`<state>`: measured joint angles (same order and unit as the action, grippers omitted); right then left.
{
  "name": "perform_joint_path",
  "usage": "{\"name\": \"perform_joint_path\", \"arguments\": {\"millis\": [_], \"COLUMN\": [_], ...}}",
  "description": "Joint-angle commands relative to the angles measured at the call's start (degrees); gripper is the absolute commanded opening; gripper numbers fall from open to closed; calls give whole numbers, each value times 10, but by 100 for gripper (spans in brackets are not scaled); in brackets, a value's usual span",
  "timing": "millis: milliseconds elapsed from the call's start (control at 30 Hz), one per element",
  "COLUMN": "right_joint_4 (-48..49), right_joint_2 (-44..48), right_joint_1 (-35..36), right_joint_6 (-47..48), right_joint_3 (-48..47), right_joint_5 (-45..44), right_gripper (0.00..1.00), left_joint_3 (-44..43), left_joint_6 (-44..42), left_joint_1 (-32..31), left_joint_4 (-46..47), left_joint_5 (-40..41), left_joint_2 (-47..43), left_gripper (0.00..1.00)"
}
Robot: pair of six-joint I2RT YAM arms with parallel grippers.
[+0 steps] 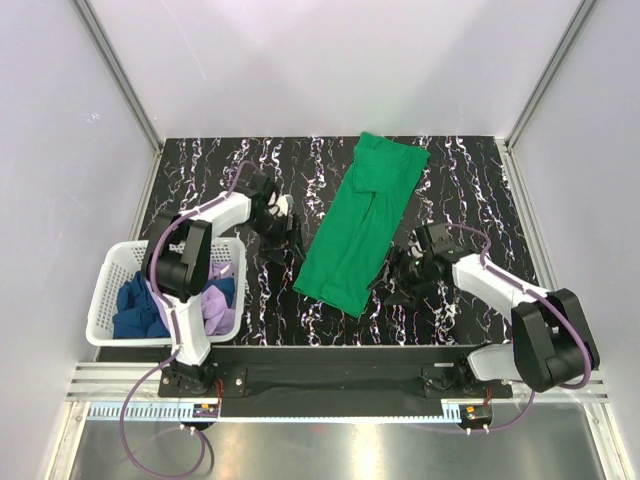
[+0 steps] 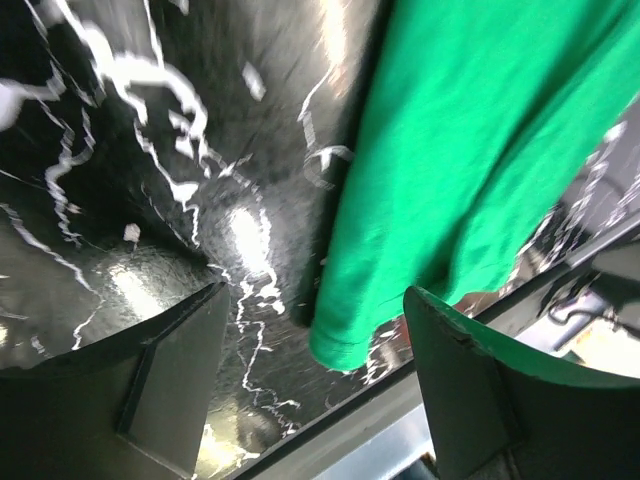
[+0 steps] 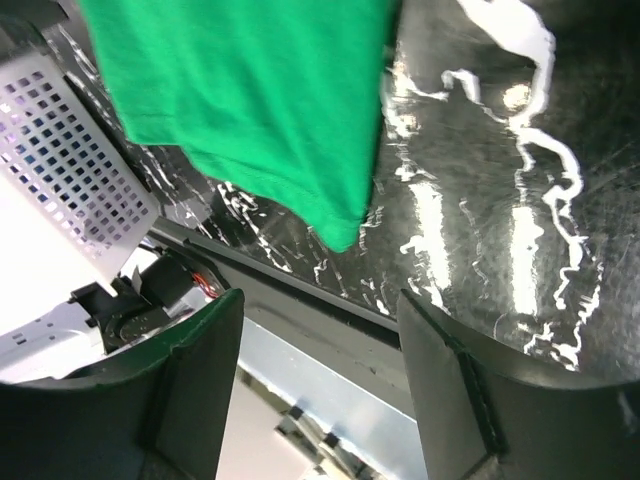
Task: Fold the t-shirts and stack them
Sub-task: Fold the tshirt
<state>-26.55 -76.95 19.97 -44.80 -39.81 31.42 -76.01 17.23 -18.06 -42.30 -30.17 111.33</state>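
Top external view: The green t-shirt lies flat on the table, folded into a long narrow strip that runs diagonally. The left gripper sits just beside the strip's left long edge. The right gripper sits just beside its right long edge, nearer the lower end. This flanking placement suggests that the next fold will be made across the strip's length. Well to the left of the green t-shirt, the basket holds the dark blue t-shirt and the lilac t-shirt, both crumpled and not yet folded.

Left wrist view: The left gripper's jaws stand apart with nothing between them. The green t-shirt's hem corner lies on the table beyond the fingertips and is not touched.

Right wrist view: The right gripper's jaws are likewise released and empty. The opposite hem corner of the green t-shirt lies ahead of them, apart from both fingers.

Judgement: The first shirt is partly folded, and stacking has not begun.
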Motion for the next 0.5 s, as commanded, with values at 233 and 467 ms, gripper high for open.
{"name": "perform_joint_path", "arguments": {"millis": [233,467], "right_joint_4": [214,260], "right_joint_2": [-72,-102], "right_joint_1": [29,39], "right_joint_6": [-78,-118], "right_joint_3": [83,101], "right_joint_5": [37,16], "right_gripper": [67,60], "left_joint_3": [76,107], "left_joint_6": [-33,-39], "left_joint_1": [0,0], "left_joint_4": [17,20], "left_joint_5": [-29,-29], "left_joint_2": [9,-1], "left_gripper": [67,59]}}
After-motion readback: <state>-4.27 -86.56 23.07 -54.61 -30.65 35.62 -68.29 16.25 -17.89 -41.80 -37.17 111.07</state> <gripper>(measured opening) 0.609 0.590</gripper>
